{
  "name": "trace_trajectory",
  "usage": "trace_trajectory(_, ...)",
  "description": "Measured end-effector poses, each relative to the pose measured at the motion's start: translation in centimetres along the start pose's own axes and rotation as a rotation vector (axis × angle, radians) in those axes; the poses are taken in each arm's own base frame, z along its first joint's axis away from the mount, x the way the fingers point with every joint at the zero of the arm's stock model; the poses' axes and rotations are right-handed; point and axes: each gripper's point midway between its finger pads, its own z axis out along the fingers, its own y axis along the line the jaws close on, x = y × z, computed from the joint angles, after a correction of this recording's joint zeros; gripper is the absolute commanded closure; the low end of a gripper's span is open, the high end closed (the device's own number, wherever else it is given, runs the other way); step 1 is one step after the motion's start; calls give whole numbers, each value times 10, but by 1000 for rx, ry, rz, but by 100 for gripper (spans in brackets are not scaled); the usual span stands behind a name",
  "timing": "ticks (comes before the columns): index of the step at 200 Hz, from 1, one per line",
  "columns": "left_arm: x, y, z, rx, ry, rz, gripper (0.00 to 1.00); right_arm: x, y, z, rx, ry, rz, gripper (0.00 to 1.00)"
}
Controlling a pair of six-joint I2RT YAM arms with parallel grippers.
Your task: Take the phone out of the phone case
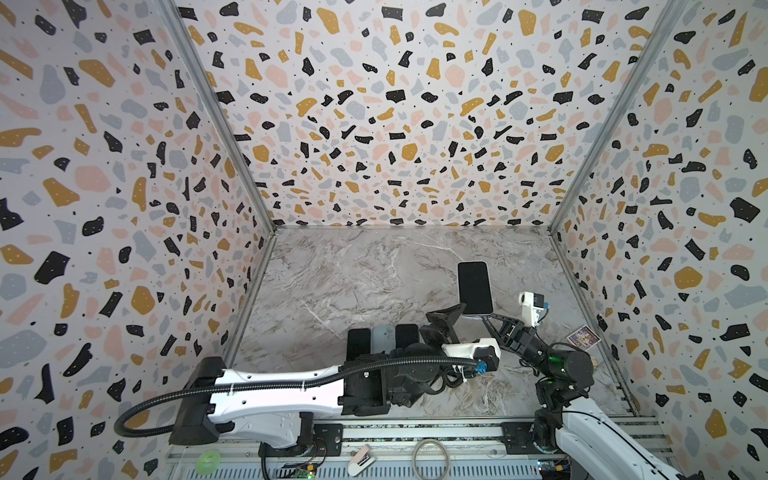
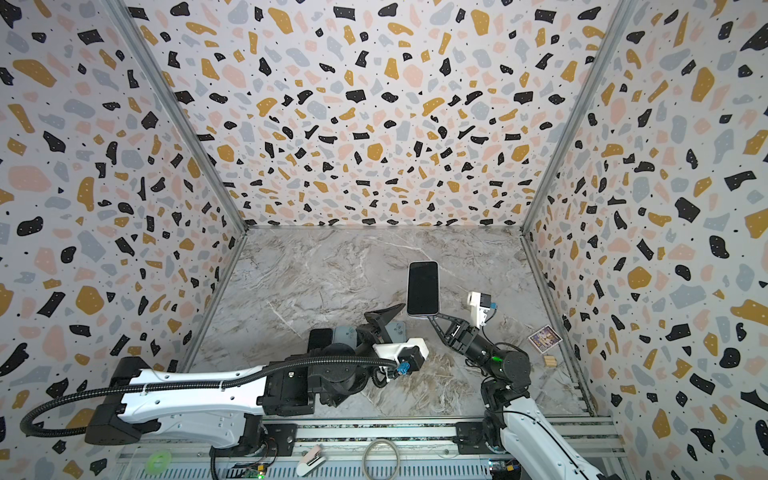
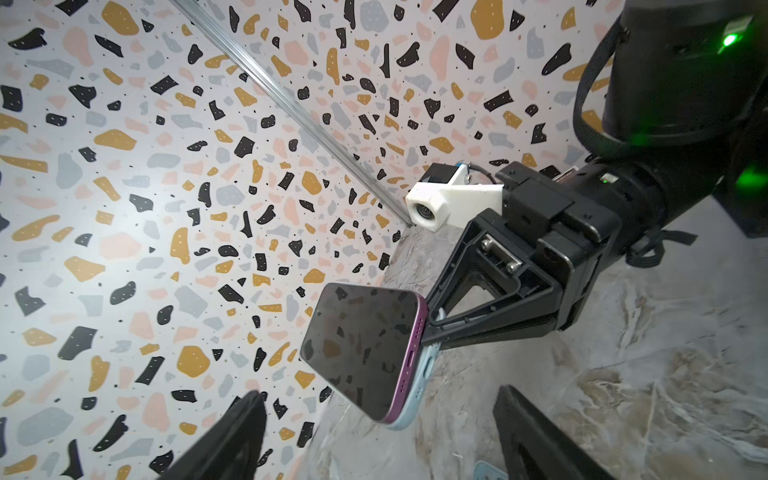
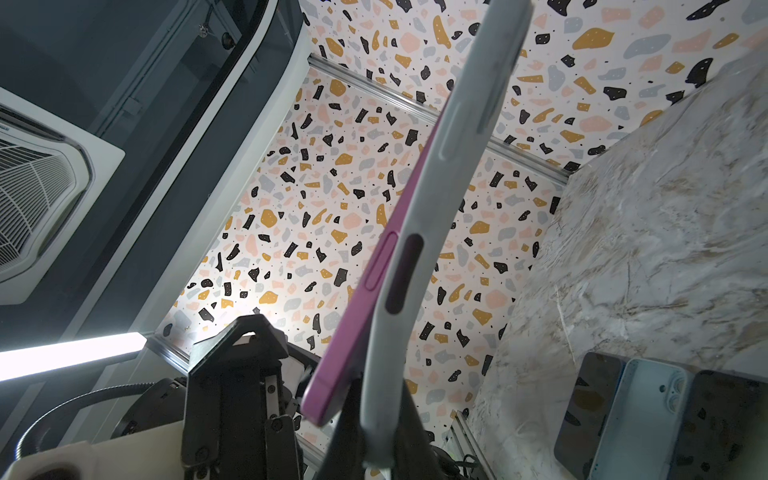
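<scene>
Setting: a marble-patterned tabletop (image 1: pixel 353 282) lay inside a booth of terrazzo-print walls (image 1: pixel 374 104).

Phone: the purple phone (image 3: pixel 361 349) was held in the air over the table's right half, clear of the surface. In both top views its dark screen faced the camera and its length ran toward the back wall.

Case: the pale-blue phone case (image 3: pixel 419 386) covered the phone's back. In the right wrist view the purple edge (image 4: pixel 357 316) stood apart from the case (image 4: pixel 390 353) at the end nearest the right arm, and the two sat together farther along.

Right arm: the right gripper (image 3: pixel 436 328) was clamped at that lower end, its thin fingers pinching the case. Whether a finger also pressed on the phone itself could not be told.

Left arm: the left gripper (image 1: pixel 451 322) hung with its jaws spread wide and held nothing. It was just left of the phone's lower end and did not touch it.

Table row: four things lay flat side by side, partly under the left arm. They were a dark-screened handset (image 4: pixel 590 415), a spare blue case (image 4: pixel 640 415) lying open side up, a second dark handset (image 4: pixel 723 428), and another blue case.

Right edge: a small printed card (image 2: pixel 545 337) lay near the right wall, with a wooden block (image 2: pixel 550 360) close by.
</scene>
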Motion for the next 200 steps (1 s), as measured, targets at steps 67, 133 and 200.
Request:
trace_trajectory(67, 9, -11, 26, -33, 68, 130, 16, 0, 0, 0, 4, 0, 2, 100)
trace_trajectory(133, 16, 5, 36, -69, 98, 138, 18, 1, 1, -1, 1, 0, -4, 100)
trace_trajectory(200, 25, 11, 46, -80, 126, 153, 19, 1, -1, -1, 7, 1, -1, 100)
